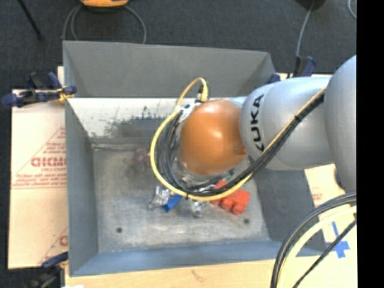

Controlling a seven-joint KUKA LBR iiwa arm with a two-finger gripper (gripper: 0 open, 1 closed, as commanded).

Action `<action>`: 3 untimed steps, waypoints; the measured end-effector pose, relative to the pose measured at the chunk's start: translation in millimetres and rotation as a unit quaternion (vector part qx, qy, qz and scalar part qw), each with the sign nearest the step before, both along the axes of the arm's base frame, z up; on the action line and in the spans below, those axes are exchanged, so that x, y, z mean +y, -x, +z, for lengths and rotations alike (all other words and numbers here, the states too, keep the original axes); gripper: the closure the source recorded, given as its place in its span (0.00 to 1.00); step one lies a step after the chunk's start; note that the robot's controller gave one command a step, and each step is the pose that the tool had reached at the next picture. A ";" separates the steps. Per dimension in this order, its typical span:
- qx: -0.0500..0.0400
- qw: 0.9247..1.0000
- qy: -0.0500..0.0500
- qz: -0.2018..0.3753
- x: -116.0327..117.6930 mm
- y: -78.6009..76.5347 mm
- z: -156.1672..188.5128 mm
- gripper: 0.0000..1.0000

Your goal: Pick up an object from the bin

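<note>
Metal tips of the claw (177,204) stand spread over the scuffed grey bin (81,179). Small blue piece (173,202) lies between them, red blocky brick (235,201) just beside.

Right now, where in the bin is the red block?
In the camera view, the red block lies on the bin floor toward its lower right, just below the arm's orange cover, with a small blue piece to its left.
</note>
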State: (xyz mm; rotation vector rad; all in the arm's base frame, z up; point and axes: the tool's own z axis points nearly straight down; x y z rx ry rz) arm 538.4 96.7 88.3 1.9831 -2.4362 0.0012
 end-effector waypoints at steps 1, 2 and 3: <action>0.001 0.989 -0.003 -0.150 -20.9 -50.7 -14.2 0.00; -0.006 0.999 -0.001 -0.042 7.2 -30.2 -13.4 0.00; -0.007 0.999 -0.003 -0.043 8.2 -31.3 -11.0 1.00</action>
